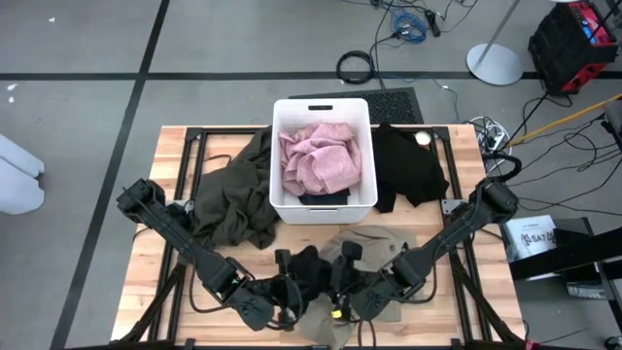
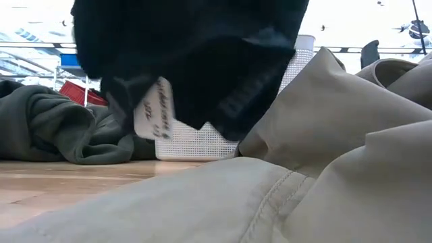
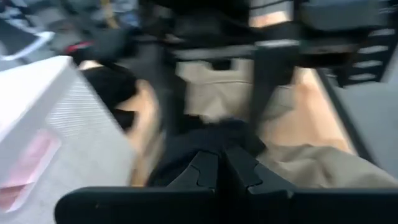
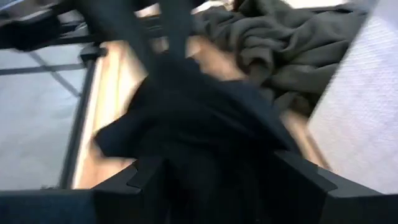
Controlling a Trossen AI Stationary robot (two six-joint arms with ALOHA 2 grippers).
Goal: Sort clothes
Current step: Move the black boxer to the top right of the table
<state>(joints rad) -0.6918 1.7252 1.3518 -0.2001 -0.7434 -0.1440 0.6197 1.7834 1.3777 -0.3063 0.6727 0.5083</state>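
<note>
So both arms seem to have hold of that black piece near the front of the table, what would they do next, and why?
Probably lift it and carry it toward the white bin. The left gripper is shut on the black garment, which the low view shows already hanging off the table above the khaki garment. The right gripper stands part open beside it, and the pink garment already lies in that bin.

1. A white rectangular plastic bin [image 1: 279, 156] stands upright at the middle of the table, toward its far edge; its perforated wall also shows in the low view [image 2: 196, 143].
2. A wooden slatted table [image 1: 146, 282] on a black metal frame carries everything.
3. A grey floor [image 1: 78, 107] crossed by dark lines surrounds the table.
4. Coiled cables [image 1: 355, 66] and a round white stand base [image 1: 494, 64] lie on the floor beyond it.
5. A red and black case [image 1: 573, 39] sits at the far right corner.
</note>
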